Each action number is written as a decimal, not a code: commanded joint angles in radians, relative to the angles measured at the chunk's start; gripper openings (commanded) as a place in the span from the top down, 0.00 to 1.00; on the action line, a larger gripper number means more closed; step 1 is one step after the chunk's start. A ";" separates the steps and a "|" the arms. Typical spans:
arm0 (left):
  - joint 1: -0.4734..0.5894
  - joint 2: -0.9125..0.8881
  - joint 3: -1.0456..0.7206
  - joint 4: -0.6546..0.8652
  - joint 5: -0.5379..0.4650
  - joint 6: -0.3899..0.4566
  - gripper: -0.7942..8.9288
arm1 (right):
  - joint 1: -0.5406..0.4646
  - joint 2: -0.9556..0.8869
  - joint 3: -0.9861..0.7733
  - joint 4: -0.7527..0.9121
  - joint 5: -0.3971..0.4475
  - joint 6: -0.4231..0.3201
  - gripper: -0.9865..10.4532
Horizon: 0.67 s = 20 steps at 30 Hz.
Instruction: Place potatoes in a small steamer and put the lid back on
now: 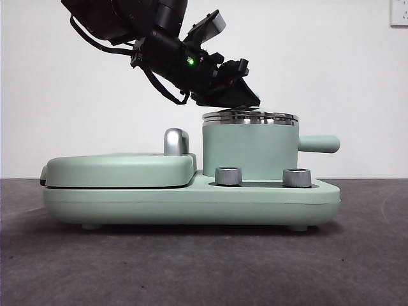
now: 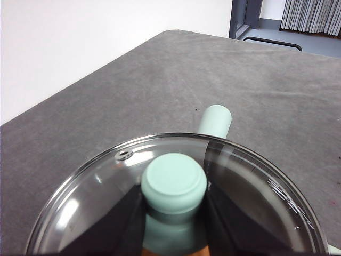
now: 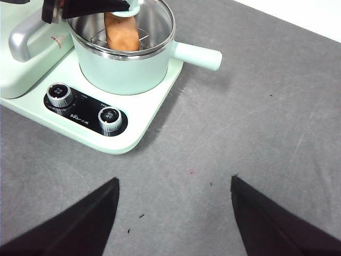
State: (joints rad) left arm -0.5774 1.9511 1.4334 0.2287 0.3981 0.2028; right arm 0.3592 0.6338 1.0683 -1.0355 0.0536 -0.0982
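Observation:
The small steamer [image 1: 250, 150] stands on the right half of the mint-green cooker base, its stubby handle [image 1: 319, 143] pointing right. The glass lid [image 1: 250, 116] lies on the steel rim. My left gripper [image 1: 239, 99] reaches down from the upper left and is shut on the lid's green knob [image 2: 173, 184], one jaw on each side. Through the glass, the orange-brown potato [image 3: 121, 34] lies inside the steamer [image 3: 122, 69] on a wire rack. My right gripper [image 3: 175, 180] hangs open over bare table in front of the cooker, holding nothing.
The flat mint-green griddle [image 1: 118, 169] with a chrome handle [image 1: 175, 141] fills the base's left half. Two steel dials [image 1: 229, 176] [image 1: 297, 177] sit on the front of the base [image 1: 191, 204]. Grey table spreads around it, and a white wall stands behind.

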 commanded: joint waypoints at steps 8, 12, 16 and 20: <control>-0.001 0.031 0.023 0.003 0.034 -0.002 0.90 | 0.005 0.006 0.005 0.010 0.000 0.012 0.62; 0.001 0.031 0.023 0.010 0.034 -0.001 0.90 | 0.005 0.006 0.005 0.006 0.000 0.013 0.62; 0.001 0.032 0.023 0.010 0.033 -0.001 0.90 | 0.005 0.006 0.005 0.003 0.000 0.013 0.62; 0.001 0.032 0.023 0.011 0.033 -0.001 0.81 | 0.005 0.006 0.005 0.002 0.000 0.013 0.62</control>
State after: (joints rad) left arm -0.5720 1.9518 1.4334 0.2298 0.4194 0.2012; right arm 0.3592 0.6338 1.0683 -1.0393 0.0536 -0.0975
